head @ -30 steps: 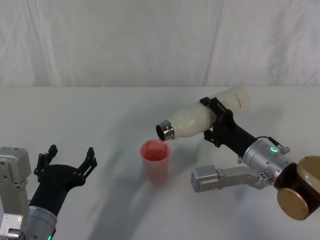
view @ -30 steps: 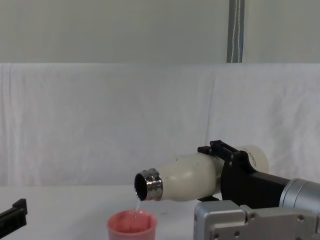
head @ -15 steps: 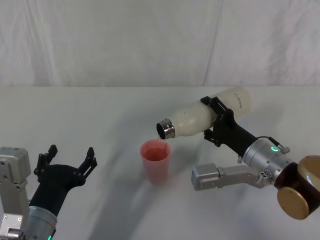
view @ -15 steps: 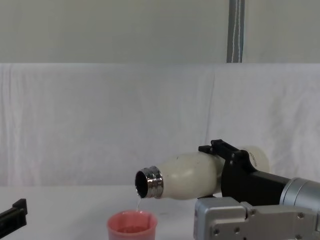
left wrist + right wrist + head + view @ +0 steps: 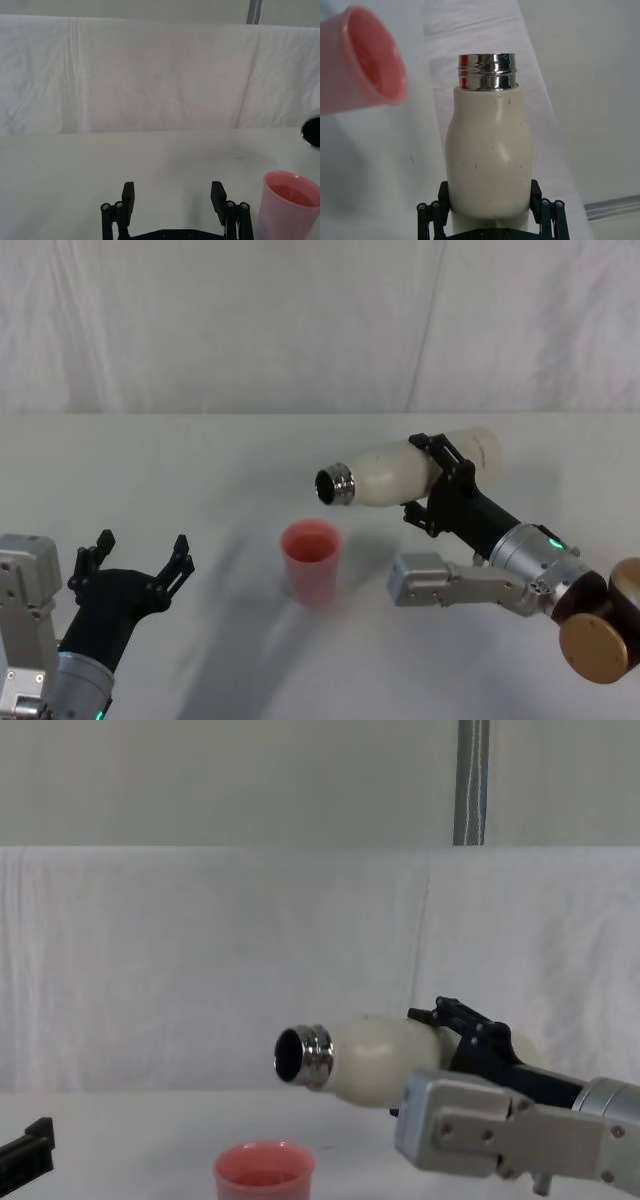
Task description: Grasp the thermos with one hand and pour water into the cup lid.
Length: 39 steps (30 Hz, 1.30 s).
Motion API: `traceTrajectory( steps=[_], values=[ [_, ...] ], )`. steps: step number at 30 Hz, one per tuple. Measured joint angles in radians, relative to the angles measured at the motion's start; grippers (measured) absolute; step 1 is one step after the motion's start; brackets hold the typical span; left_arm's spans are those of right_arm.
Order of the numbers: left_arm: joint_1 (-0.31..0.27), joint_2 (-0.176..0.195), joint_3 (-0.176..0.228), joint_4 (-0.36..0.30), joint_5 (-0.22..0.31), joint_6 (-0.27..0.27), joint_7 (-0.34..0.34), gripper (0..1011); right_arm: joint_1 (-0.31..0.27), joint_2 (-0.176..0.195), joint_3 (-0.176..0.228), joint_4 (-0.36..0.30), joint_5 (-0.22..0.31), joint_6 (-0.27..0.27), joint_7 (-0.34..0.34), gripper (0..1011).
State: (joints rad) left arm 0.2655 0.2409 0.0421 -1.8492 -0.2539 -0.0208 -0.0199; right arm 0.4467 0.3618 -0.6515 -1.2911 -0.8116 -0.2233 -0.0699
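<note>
while the right claw [image 5: 432,483] is pinching the thermos [image 5: 400,473] level above the cup lid [image 5: 311,560], righting it slowly is avoiding drips; the left claw [image 5: 135,556] is idling spread near the table's [image 5: 200,460] front left corner.

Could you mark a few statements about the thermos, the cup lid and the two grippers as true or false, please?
1. The right gripper holds the thermos tipped roughly level, above the table. True.
2. The cup lid lies on its side. False: it stands upright on the table, and pink-tinted liquid shows inside it.
3. The left gripper has its fingers shut on the cup lid. False: its fingers are open and hold nothing, well to the left of the cup lid.
4. The thermos's steel neck has no cap on it. True.
5. In the chest view a stream runs from the neck into the cup lid. False: no stream shows there.
</note>
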Motion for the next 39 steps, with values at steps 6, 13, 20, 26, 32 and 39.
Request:
traceTrajectory(
  steps=[6, 13, 20, 26, 32, 39],
  values=[
    [0.000, 0.000, 0.000, 0.000, 0.000, 0.000, 0.000, 1001, -0.037, -0.015, 0.046, -0.038, 0.094, -0.014, 0.041, 956],
    [0.000, 0.000, 0.000, 0.000, 0.000, 0.000, 0.000, 1001, -0.095, -0.048, 0.131, -0.090, 0.270, -0.042, 0.102, 956],
    [0.000, 0.000, 0.000, 0.000, 0.000, 0.000, 0.000, 1001, -0.157, -0.083, 0.232, -0.142, 0.507, -0.064, 0.187, 956],
    [0.000, 0.000, 0.000, 0.000, 0.000, 0.000, 0.000, 1001, -0.197, -0.104, 0.298, -0.183, 0.646, -0.038, 0.253, 956],
    [0.000, 0.000, 0.000, 0.000, 0.000, 0.000, 0.000, 1001, -0.222, -0.122, 0.339, -0.211, 0.740, -0.002, 0.300, 956],
    [0.000, 0.000, 0.000, 0.000, 0.000, 0.000, 0.000, 1001, -0.241, -0.138, 0.370, -0.232, 0.827, 0.036, 0.336, 956]
  ],
)
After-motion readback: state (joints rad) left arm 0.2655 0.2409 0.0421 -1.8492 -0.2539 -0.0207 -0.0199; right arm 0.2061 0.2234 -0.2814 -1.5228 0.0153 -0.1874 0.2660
